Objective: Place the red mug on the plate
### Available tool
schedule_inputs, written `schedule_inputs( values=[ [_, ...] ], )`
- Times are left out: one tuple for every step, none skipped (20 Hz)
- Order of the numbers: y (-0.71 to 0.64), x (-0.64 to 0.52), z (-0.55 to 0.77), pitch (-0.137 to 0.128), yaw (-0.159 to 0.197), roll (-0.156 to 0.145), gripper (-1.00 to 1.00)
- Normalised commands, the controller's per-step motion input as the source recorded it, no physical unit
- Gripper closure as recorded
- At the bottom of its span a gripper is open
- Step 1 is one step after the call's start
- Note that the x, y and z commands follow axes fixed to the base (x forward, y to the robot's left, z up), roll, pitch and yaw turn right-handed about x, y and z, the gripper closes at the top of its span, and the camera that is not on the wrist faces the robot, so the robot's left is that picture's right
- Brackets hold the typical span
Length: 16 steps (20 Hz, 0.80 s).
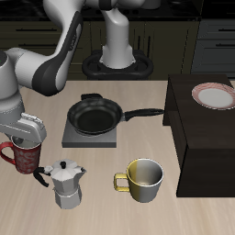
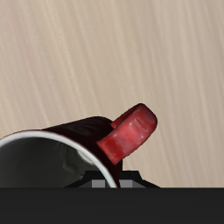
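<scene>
The red mug (image 1: 24,158), tall with a white pattern, stands near the table's side edge, a little farther back than the moka pot. My gripper (image 1: 28,138) sits right on top of it, its fingers closed on the rim. The wrist view shows the mug's rim, dark red wall (image 2: 79,133) and red handle (image 2: 131,136) very close, with bare table beyond. The plate (image 1: 213,95), white with a pinkish-red ring, lies on a dark raised block at the far side of the table, well away from the mug.
A black frying pan (image 1: 95,116) rests on a grey stove plate (image 1: 90,137) mid-table. A silver moka pot (image 1: 65,183) stands right beside the red mug. A yellow-olive mug (image 1: 145,179) is near the front edge. The dark block (image 1: 204,138) carries the plate.
</scene>
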Motion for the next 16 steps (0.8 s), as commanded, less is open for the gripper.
schedule_inputs(
  values=[
    [-0.07, -0.04, 0.23, -0.001, 0.017, -0.086, 1.00],
    [0.09, -0.04, 0.26, -0.039, 0.001, 0.057, 1.00],
    [0.00, -0.04, 0.22, -0.010, 0.032, -0.007, 1.00],
    [0.11, -0.08, 0.34, -0.045, 0.007, -0.025, 1.00],
    [0.08, 0.03, 0.26, -0.031, 0.032, 0.041, 1.00],
    [0.15, -0.09, 0.35, -0.033, 0.037, 0.000, 1.00],
    [0.17, -0.16, 0.38, -0.052, -0.007, -0.004, 1.00],
    [0.34, -0.14, 0.36, -0.053, 0.069, 0.067, 1.00],
    [0.26, -0.12, 0.34, -0.019, 0.026, 0.006, 1.00],
    [0.57, -0.39, 0.64, -0.085, 0.045, 0.073, 1.00],
    [0.16, -0.13, 0.36, -0.018, 0.004, -0.046, 1.00],
    [-0.04, 0.15, 0.00, 0.000, 0.000, 0.000, 1.00],
    [0.32, -0.25, 0.41, -0.063, 0.028, -0.003, 1.00],
    [0.53, -0.55, 0.89, -0.114, 0.106, -0.014, 1.00],
    [-0.05, 0.13, 0.00, 0.000, 0.000, 0.000, 1.00],
    [0.53, -0.59, 0.77, -0.115, 0.018, 0.062, 1.00]
  ],
)
